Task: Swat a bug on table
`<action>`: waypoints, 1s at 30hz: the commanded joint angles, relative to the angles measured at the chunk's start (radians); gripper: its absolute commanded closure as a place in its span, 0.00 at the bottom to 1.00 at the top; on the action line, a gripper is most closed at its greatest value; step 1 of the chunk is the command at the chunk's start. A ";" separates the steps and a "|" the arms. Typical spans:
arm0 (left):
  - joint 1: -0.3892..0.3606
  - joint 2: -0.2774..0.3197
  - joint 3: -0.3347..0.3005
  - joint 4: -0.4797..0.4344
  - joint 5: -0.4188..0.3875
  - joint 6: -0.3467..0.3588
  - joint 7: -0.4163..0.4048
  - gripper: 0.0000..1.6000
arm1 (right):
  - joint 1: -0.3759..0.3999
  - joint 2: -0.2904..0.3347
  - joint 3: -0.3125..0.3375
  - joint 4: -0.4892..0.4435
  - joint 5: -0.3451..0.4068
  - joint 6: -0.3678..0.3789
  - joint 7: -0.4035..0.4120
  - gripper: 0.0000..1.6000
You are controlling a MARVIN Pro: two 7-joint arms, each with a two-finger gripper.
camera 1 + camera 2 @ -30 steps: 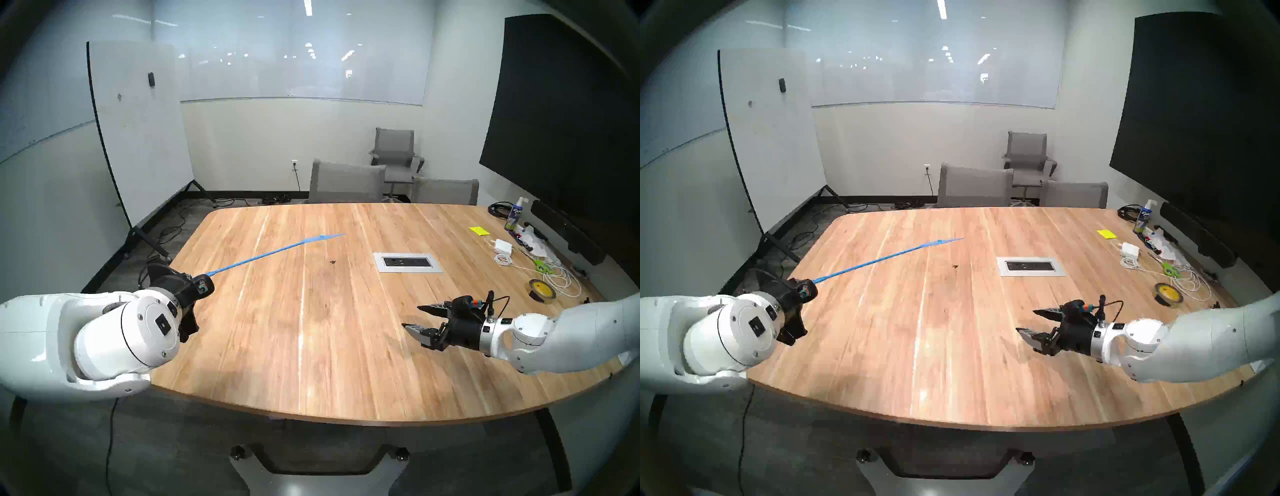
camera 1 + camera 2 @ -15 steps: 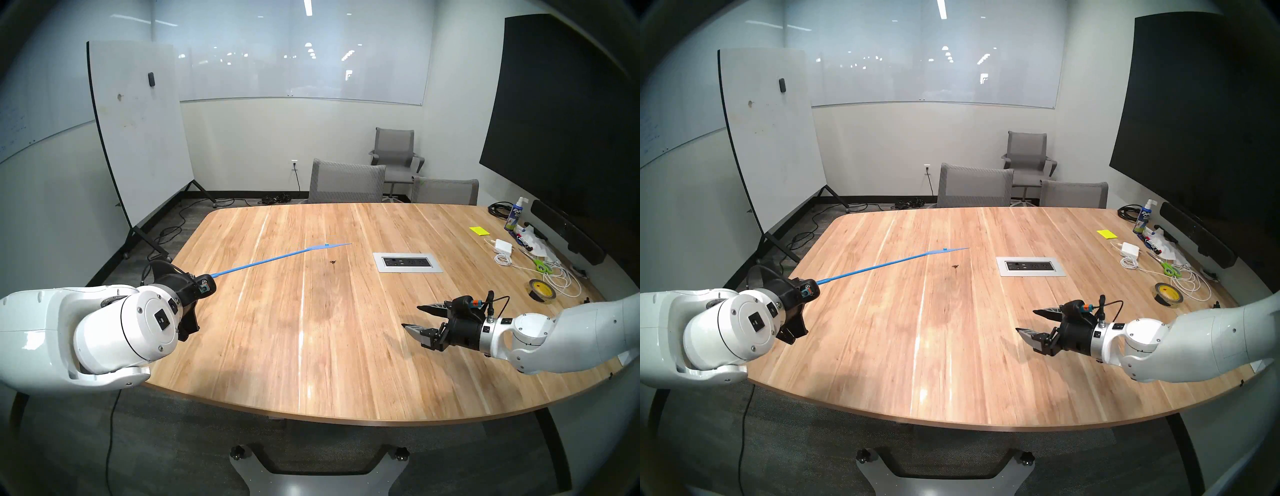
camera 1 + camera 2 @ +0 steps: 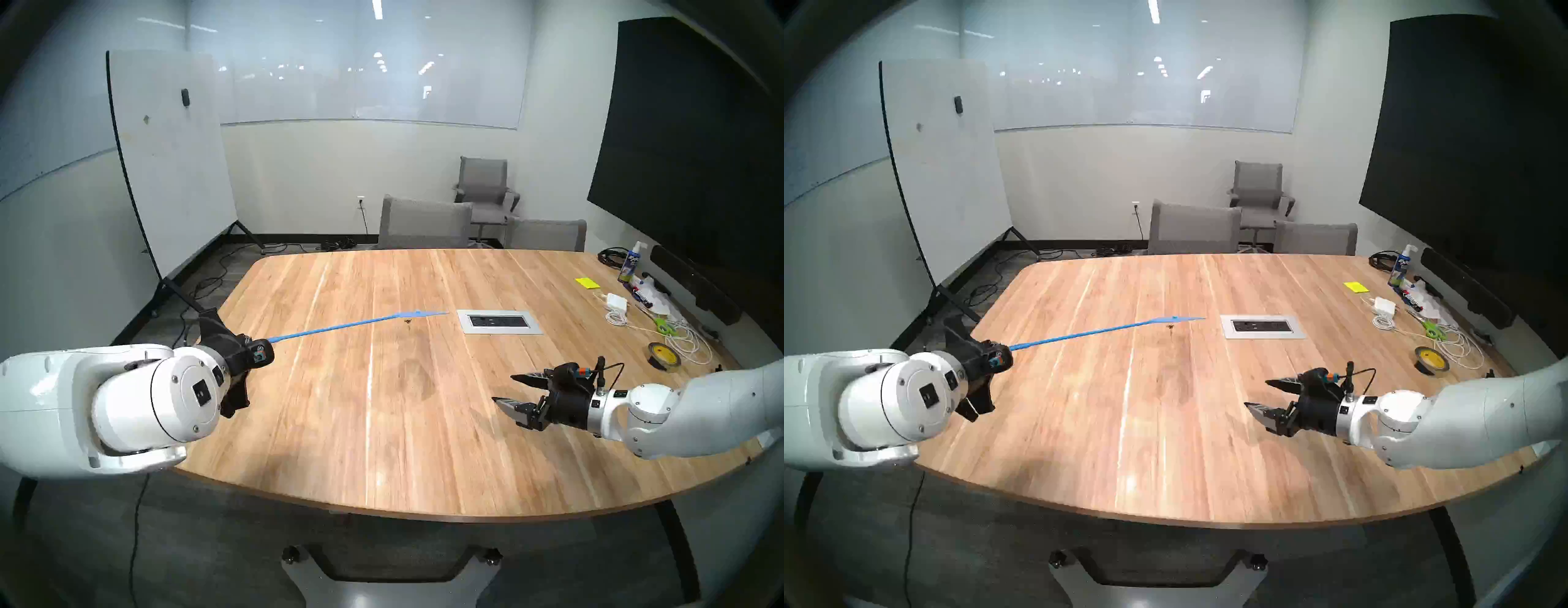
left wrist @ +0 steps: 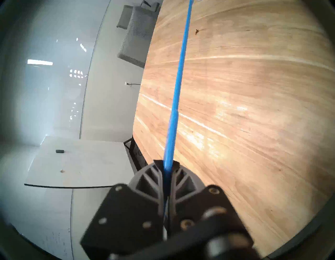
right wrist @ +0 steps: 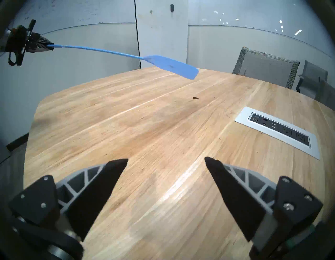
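Table: large light-wood top with rounded corners, a silver outlet panel set into it right of the middle
Bug: a tiny dark speck with thin legs, lying on the bare wood just left of the outlet panel, near the table's middle; in the right wrist view its body runs roughly left to right, too small to tell head from tail
Fly swatter: blue, long thin handle with a flat paddle head; its long axis runs from the left gripper out over the table toward the outlet panel, sloping gently down toward the head
Swatter head: in the air above the wood, clear of it; from the head cameras it lies just beyond the bug, edge-on
Left gripper: fingers pressed together on the handle's near end, holding the swatter out over the table's left edge
Right gripper: fingers spread wide, holding nothing, hovering over the table's near right part and pointing toward the middle
Far right edge of the table: tape roll, green scissors, white cables, charger, yellow notes, spray bottle, all well apart from the bug
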 commanded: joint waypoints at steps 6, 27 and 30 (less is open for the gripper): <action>-0.078 -0.034 0.000 0.068 0.133 -0.001 -0.176 1.00 | 0.014 0.002 0.011 0.002 -0.002 -0.006 0.001 0.00; -0.181 -0.029 0.033 0.135 0.437 -0.001 -0.595 1.00 | 0.014 0.003 0.012 0.001 -0.005 -0.006 0.001 0.00; -0.197 -0.031 0.035 0.126 0.485 -0.001 -0.664 1.00 | 0.014 0.003 0.012 0.001 -0.005 -0.006 0.001 0.00</action>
